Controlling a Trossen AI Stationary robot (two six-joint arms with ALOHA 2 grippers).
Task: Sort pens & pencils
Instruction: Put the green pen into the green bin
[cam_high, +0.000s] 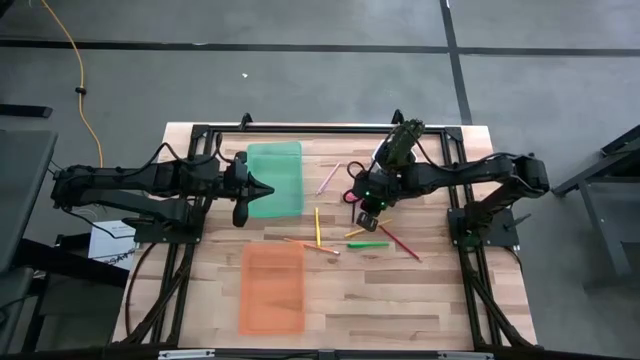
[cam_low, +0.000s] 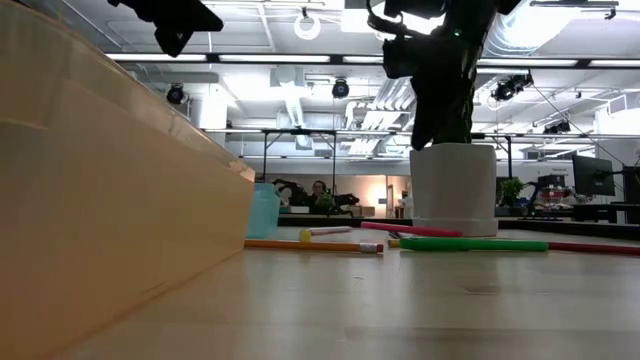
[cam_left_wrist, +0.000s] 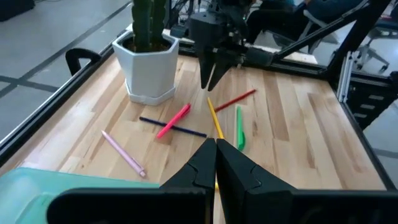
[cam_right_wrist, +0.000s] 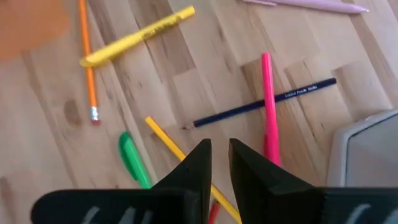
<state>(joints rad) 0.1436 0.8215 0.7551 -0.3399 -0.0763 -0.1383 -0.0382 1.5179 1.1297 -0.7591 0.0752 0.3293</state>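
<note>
Right gripper (cam_high: 368, 217) poised above scattered pens and pencils, jaws slightly parted, nothing held, presumably for a pick. Magenta pen (cam_right_wrist: 268, 106) crossed over dark pencil (cam_right_wrist: 264, 103). Green tray (cam_high: 273, 178) at 9 o'clock. Left gripper (cam_high: 241, 213) moving there, jaws together.

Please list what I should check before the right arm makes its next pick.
1. Right gripper empty: ok, fingers slightly apart with nothing between them.
2. Right gripper over the pile: ok, it hovers above the pink pen.
3. Pink pen lies free: not ok, it crosses the dark pencil.
4. Left gripper out of the way: ok, shut, beside the green tray.
5. Trays ready: ok, the green tray and orange tray look empty.
6. Room beside the pot: cannot tell.
</note>
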